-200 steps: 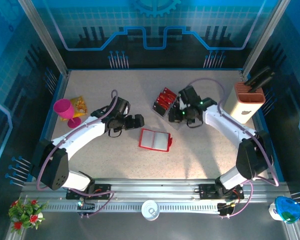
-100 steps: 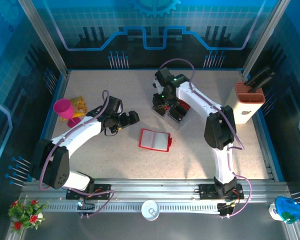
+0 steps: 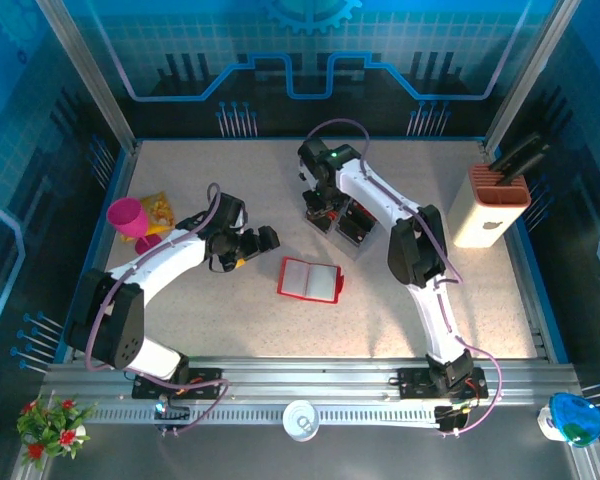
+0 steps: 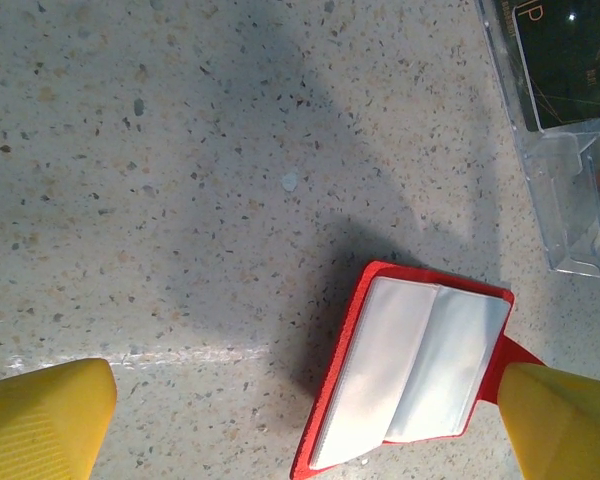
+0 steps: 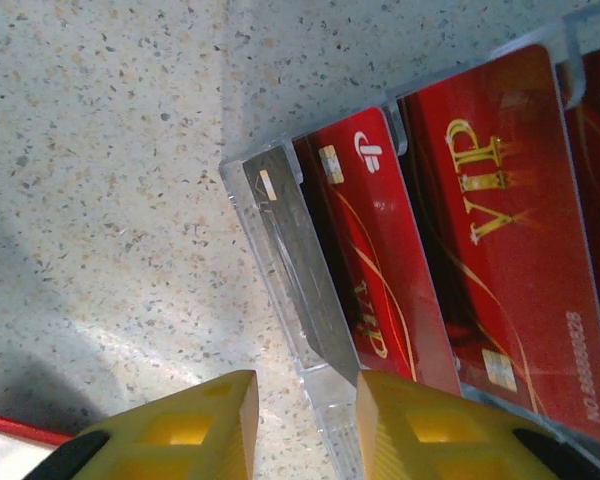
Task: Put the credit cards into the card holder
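Left fingers [image 4: 40,415] spread wide, open card holder [image 3: 310,279] at their 4 o'clock; right fingers [image 5: 180,425], narrowly parted and empty, over the tray [image 5: 300,290] of credit cards [image 5: 500,250].

Red, gold-lettered credit cards [image 5: 500,250]; red card holder [image 4: 410,375], whitish inside; speckled, perhaps beige table [image 4: 180,150].

The card holder [image 4: 410,375] is cut off by the lower edge of the left wrist view, the clear tray [image 4: 570,215] by its right edge. The credit cards [image 5: 500,260] are cropped at the right wrist view's right edge, and are partly covered by the right arm [image 3: 365,190] in the top view.
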Robot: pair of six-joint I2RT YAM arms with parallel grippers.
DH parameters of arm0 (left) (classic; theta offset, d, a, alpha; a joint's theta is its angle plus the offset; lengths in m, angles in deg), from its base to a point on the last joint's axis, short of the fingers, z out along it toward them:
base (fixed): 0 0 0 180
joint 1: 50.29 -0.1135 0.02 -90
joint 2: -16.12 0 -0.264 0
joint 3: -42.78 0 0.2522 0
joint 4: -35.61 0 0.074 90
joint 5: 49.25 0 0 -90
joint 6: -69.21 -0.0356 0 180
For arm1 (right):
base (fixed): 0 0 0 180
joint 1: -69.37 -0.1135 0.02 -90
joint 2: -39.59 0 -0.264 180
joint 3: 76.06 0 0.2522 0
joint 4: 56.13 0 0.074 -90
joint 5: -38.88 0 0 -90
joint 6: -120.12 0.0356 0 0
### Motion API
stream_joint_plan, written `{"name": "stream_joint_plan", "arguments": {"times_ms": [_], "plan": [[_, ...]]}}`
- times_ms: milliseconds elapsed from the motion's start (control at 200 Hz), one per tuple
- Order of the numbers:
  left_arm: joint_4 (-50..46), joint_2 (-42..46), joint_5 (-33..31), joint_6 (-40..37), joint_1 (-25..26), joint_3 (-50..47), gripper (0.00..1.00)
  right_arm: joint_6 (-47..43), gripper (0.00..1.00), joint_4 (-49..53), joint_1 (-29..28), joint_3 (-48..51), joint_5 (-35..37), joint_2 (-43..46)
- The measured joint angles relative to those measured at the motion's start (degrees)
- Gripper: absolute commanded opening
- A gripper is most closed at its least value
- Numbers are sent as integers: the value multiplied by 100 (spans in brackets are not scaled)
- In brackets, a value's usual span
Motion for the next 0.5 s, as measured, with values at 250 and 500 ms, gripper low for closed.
{"name": "stream_joint_plan", "arguments": {"times_ms": [250,500], "plan": [[2,0,63,-2,0,0,99,-129,31,175,-31,-542,195,-503],[0,0,103,-7,0,-2,99,-229,19,275,-83,-627,280,-780]]}}
